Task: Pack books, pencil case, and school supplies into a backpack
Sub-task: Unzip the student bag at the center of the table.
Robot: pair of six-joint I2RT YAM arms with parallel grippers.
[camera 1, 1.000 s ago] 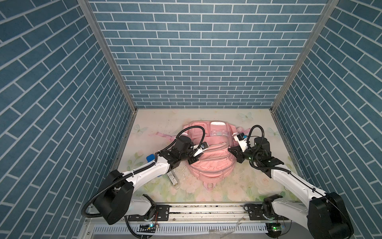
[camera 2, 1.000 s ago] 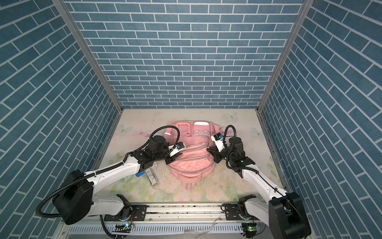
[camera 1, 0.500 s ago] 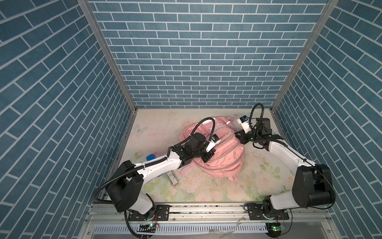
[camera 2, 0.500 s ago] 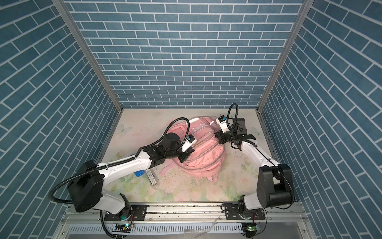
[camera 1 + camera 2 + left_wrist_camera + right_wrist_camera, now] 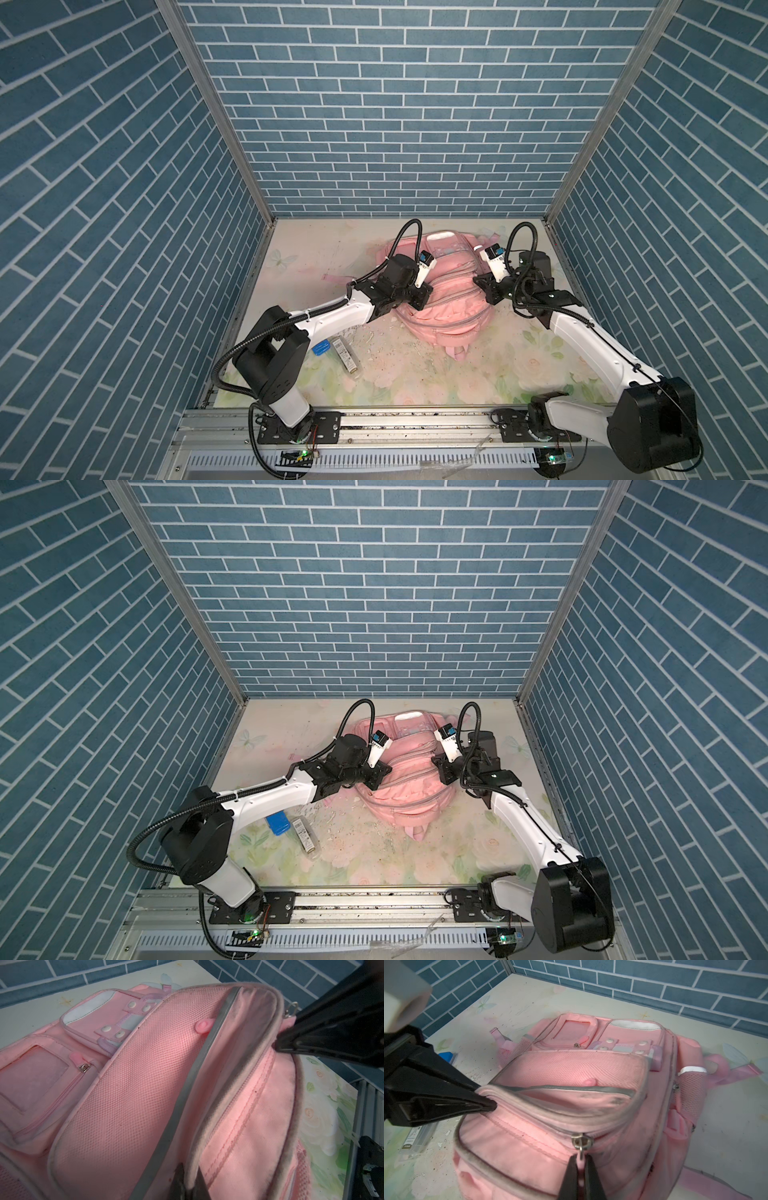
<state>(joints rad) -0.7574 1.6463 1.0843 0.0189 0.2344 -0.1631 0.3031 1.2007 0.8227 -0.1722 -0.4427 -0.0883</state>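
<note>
The pink backpack (image 5: pixel 451 309) (image 5: pixel 409 796) lies flat mid-table, front pockets up. My left gripper (image 5: pixel 417 305) (image 5: pixel 190 1180) is shut on the grey piped edge (image 5: pixel 209 1126) of a front pocket's opening and holds it apart. On the backpack's opposite side, my right gripper (image 5: pixel 484 293) (image 5: pixel 580 1167) is shut on the pink zipper pull (image 5: pixel 580 1162) under the metal slider (image 5: pixel 580 1144). A blue boxy item (image 5: pixel 322 348) and a clear oblong case (image 5: pixel 345 361), likely the pencil case, lie on the table beside my left arm. The books are out of view.
The floral table (image 5: pixel 415 374) is walled by blue brick panels (image 5: pixel 395 124) on three sides. Pink straps (image 5: pixel 737 1072) trail from the backpack's far side. White flecks of debris (image 5: pixel 374 336) litter the table near the backpack.
Since half a second ago, the backpack and both grippers have stayed near the middle, and the backpack has straightened. Both grips have held.
</note>
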